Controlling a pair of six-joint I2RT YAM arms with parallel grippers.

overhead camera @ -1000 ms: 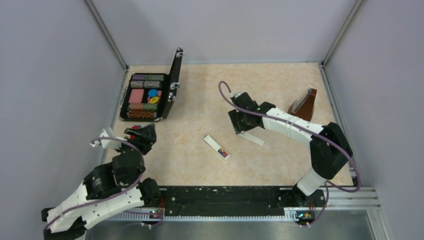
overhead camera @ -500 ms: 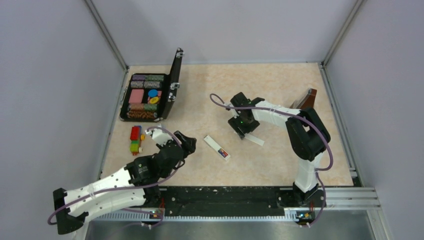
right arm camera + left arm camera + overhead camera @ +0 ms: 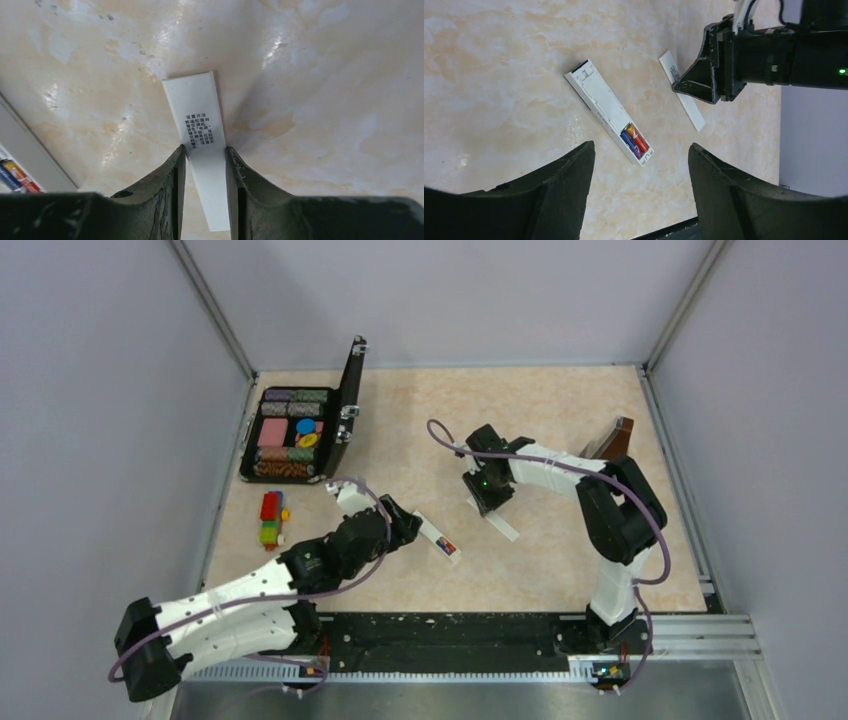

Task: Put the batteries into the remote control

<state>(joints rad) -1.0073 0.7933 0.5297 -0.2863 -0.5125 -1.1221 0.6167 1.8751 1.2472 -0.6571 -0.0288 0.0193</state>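
The white remote control lies flat on the table with its back open. The reddish and dark purple batteries sit side by side in its compartment; it also shows in the top view. My left gripper is open and empty, hovering by the remote's end away from the batteries, as the top view shows too. My right gripper is shut on a thin white printed cover strip, right of the remote.
An open black case of coloured chips stands at the back left. Stacked red, yellow and green toy blocks lie at the left. A brown wooden metronome stands at the right wall. Walls enclose three sides.
My left arm has swung from the left edge, off the toy blocks, to above the remote. My right arm has folded in, and the cover strip in its jaws has turned.
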